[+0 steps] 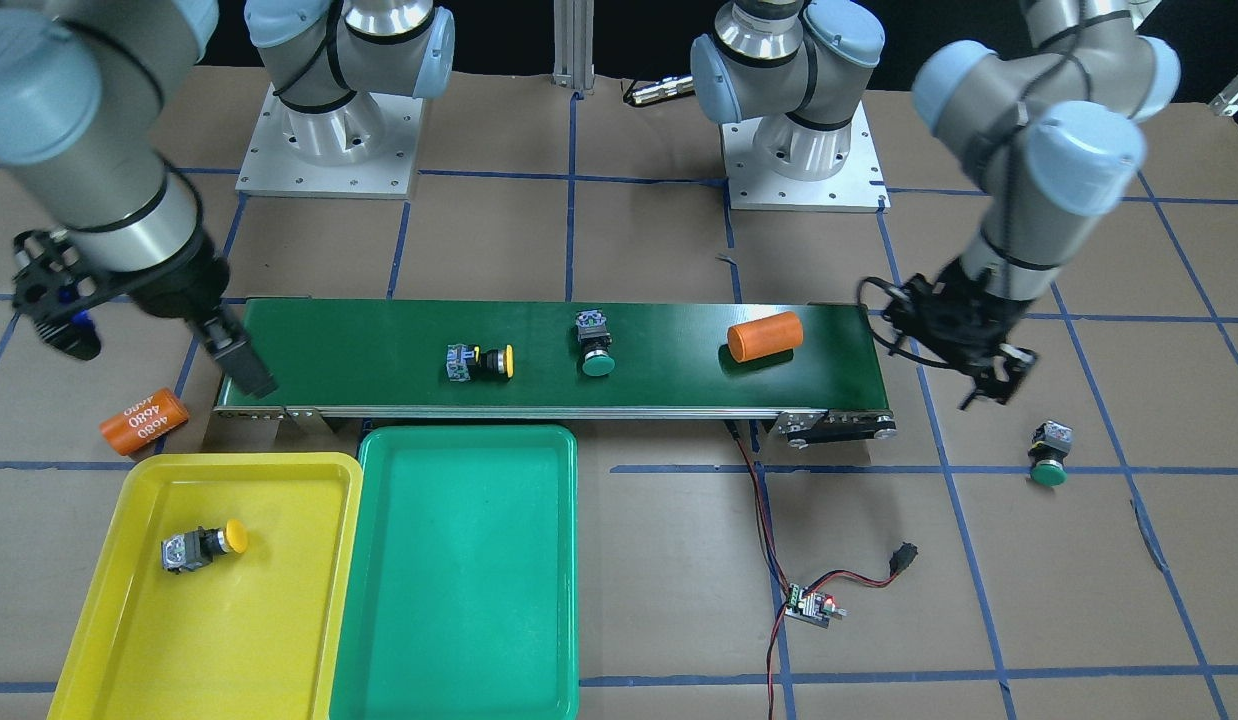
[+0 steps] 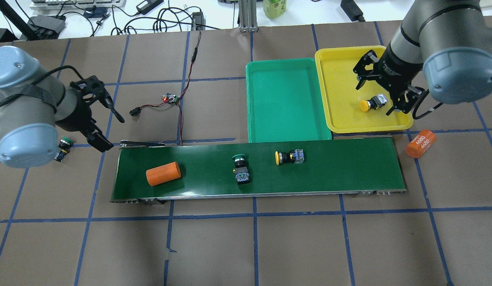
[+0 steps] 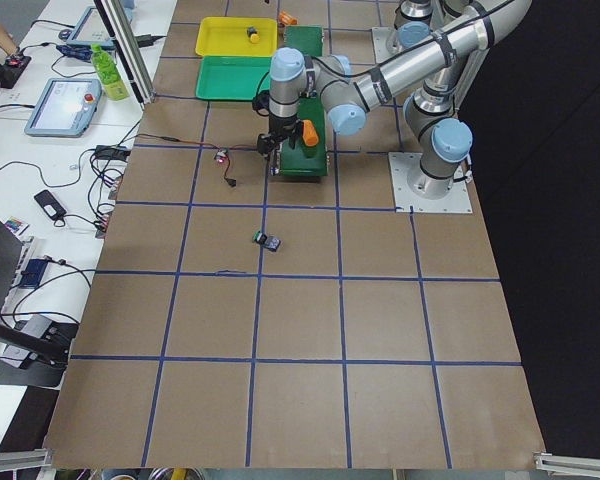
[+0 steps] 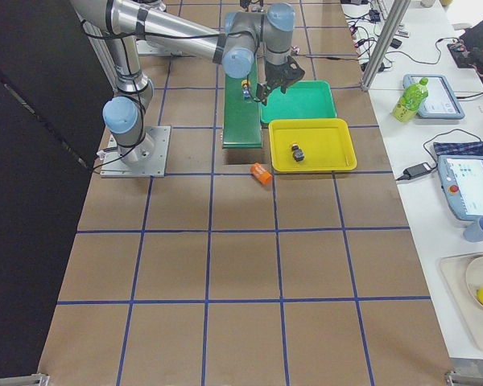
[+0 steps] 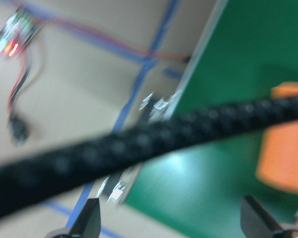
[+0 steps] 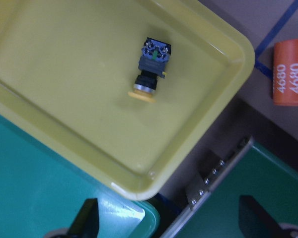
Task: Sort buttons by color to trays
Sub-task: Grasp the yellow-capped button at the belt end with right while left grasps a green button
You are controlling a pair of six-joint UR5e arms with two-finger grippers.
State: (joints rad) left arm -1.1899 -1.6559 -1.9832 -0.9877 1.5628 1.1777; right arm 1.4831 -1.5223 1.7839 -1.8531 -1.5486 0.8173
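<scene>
One yellow button (image 1: 204,545) lies on its side in the yellow tray (image 1: 279,470). My right gripper (image 2: 375,97) hovers over it, open and empty; the right wrist view shows the button (image 6: 150,69) well apart from the gripper's fingertips. A second yellow button (image 1: 479,362) and a green button (image 1: 594,345) lie on the conveyor belt (image 1: 379,340). The green tray (image 1: 459,600) holds nothing. Another green button (image 1: 1049,455) lies on the table beyond the belt's end. My left gripper (image 2: 111,129) is open and empty beside that end, apart from the button.
An orange "4680" cylinder (image 1: 765,337) lies on the belt near my left gripper. Another (image 1: 144,420) lies on the table beside the yellow tray. A small circuit board with red and black wires (image 1: 809,605) sits in front of the belt.
</scene>
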